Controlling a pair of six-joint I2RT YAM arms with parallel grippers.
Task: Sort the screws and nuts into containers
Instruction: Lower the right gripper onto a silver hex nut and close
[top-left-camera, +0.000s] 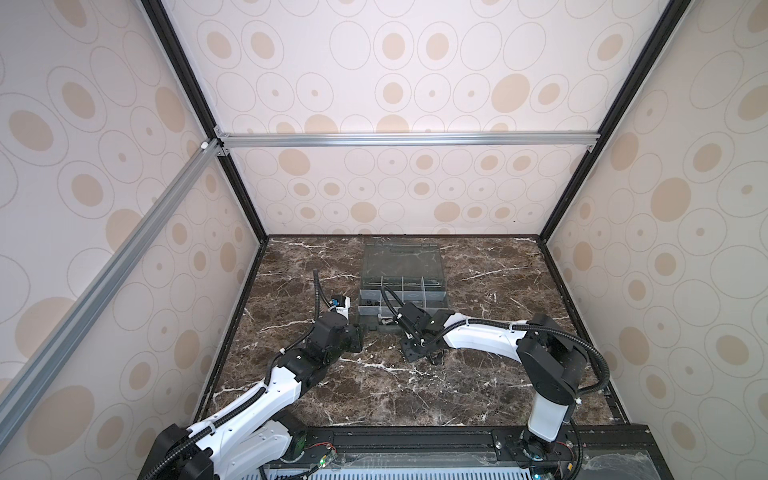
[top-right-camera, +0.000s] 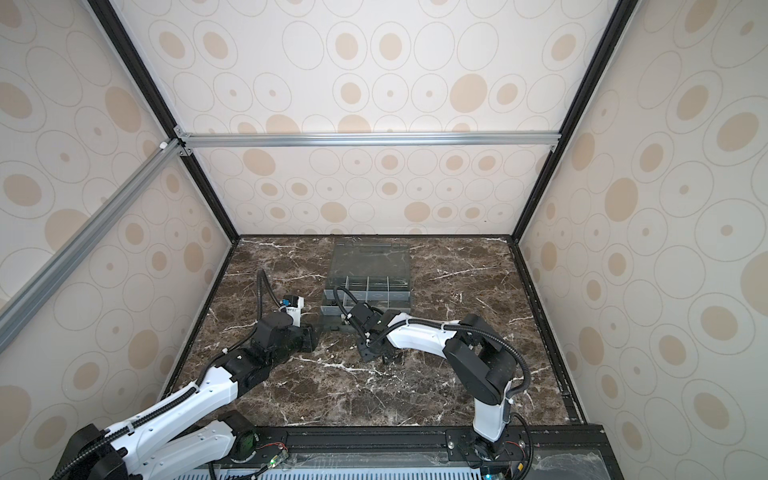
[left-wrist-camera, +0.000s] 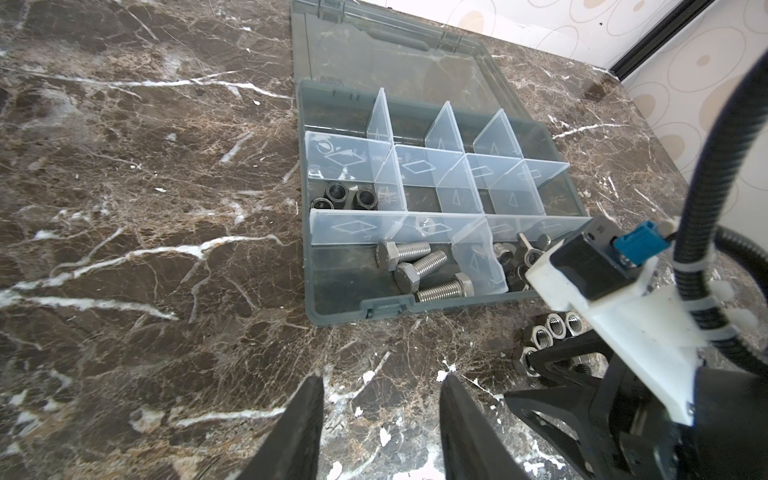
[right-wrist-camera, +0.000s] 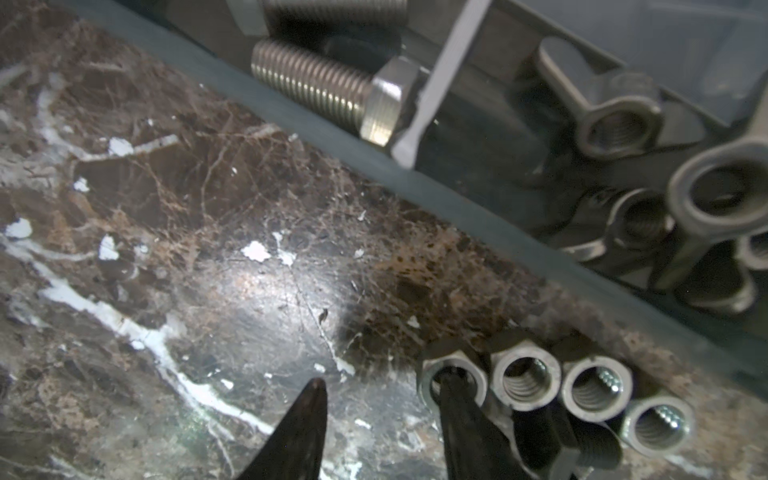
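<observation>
The organizer box (left-wrist-camera: 309, 266) lies open in both top views (top-left-camera: 432, 296) (top-right-camera: 397, 296); clear dividers form its containers. Three screws (left-wrist-camera: 419, 266) lie in its near corner cell, and two screws show in the right wrist view. Dark nuts (left-wrist-camera: 345, 197) sit in the cell behind them. Several silver nuts (right-wrist-camera: 525, 380) stand in a row on the marble against the box's front wall. My right gripper (right-wrist-camera: 382, 380) is open, one fingertip (right-wrist-camera: 451, 386) poked into the end nut's hole. My left gripper (left-wrist-camera: 380, 384) hangs open over bare marble, left of the loose nuts (left-wrist-camera: 555, 326).
Wing nuts (right-wrist-camera: 615, 124) fill the cell beside the screws. The clear lid (left-wrist-camera: 395, 54) lies flat behind the box, towards the back wall. Both arms meet at the box's front edge (top-left-camera: 374, 330). Patterned walls enclose the marble table (top-left-camera: 498, 270).
</observation>
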